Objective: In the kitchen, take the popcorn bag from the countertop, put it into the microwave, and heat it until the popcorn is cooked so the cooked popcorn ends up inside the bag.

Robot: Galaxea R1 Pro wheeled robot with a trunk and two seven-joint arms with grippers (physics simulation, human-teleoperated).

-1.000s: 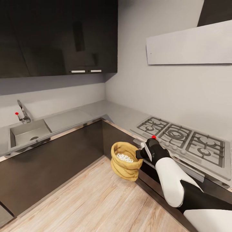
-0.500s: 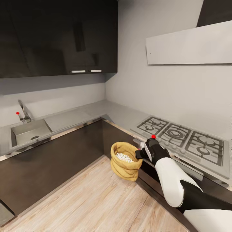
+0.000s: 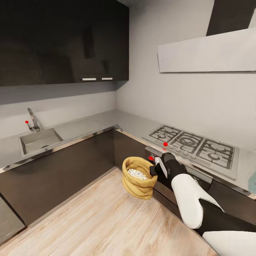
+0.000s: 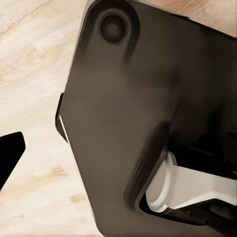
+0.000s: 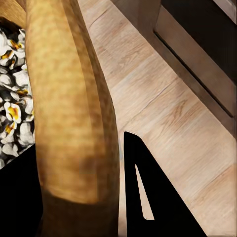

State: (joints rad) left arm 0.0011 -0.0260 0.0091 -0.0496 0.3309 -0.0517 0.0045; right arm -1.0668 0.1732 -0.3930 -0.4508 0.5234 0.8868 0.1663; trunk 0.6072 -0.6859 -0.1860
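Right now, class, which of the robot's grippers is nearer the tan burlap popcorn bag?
Right. The right gripper grips the tan burlap popcorn bag by its rolled rim; the left gripper hangs over wooden floor.

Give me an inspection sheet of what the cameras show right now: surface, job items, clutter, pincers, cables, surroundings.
Surface: pale grey countertop runs round the corner; a blue-green object stands on it right of the hob.
Job's things: popcorn bag held in the air over the wooden floor, upright and open; popcorn inside, whitish with yellow spots in the right wrist view.
Clutter: a blue-green object, partly seen, right of the hob.
Pincers: right pincer shut on the bag's rolled rim, one finger outside it. Left pincer: only one dark fingertip is seen, state unclear.
Cables: nothing seen.
Surroundings: gas hob, sink with tap, dark cabinets, white hood.
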